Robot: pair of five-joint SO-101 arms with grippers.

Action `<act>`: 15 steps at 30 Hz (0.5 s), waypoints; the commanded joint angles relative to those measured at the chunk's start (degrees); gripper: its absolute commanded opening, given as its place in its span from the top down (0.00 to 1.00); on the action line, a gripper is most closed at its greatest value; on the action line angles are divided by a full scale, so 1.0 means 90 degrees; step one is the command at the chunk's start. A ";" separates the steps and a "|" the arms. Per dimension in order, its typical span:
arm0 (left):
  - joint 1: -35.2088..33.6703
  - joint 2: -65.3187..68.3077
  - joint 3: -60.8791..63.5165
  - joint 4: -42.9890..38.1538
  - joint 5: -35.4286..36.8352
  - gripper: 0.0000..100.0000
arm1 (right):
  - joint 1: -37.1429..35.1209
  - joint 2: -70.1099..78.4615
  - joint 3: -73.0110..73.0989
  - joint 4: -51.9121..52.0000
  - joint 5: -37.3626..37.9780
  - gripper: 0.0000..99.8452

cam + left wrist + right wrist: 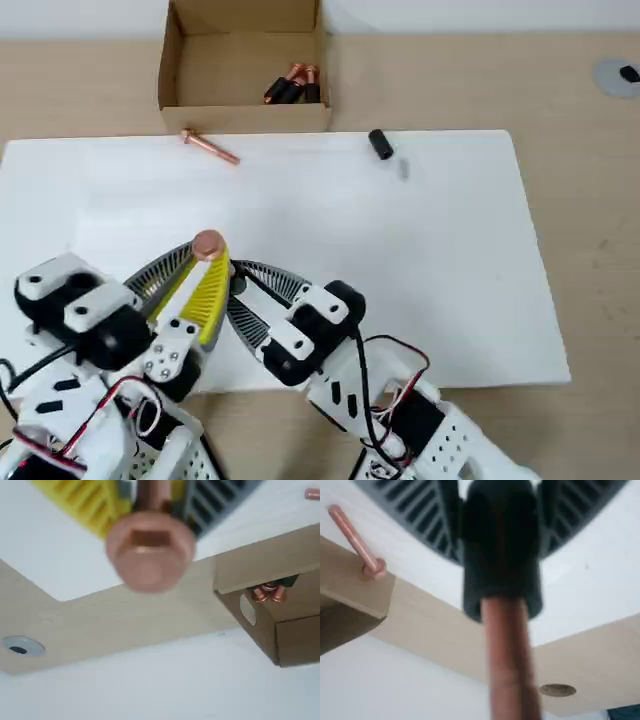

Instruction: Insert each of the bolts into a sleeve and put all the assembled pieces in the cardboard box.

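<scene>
My left gripper (212,256), with one yellow finger (85,500), is shut on a copper bolt (150,550) whose head (208,243) faces the left wrist camera. My right gripper (236,287) meets it over the white mat, shut on a black sleeve (502,555). A copper shaft (507,660) sticks out of that sleeve. A loose bolt (210,146) lies by the cardboard box (245,118), and a loose sleeve (380,144) rests at the mat's far edge. Assembled pieces (293,87) lie inside the box.
The white mat (400,260) covers most of the wooden table (580,200). The box stands just beyond the mat's far edge. A round grey grommet (615,75) sits in the table at the far right.
</scene>
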 commanded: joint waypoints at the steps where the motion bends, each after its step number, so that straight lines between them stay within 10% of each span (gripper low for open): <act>1: 0.0137 0.0024 -0.0274 0.0029 0.0078 0.99 | 0.0073 -0.0943 -0.0024 0.0000 -0.0068 0.99; 15: -0.0068 0.0005 -0.0234 0.0049 0.0078 0.90 | 0.0073 -0.0943 -0.0024 0.0000 -0.0068 0.99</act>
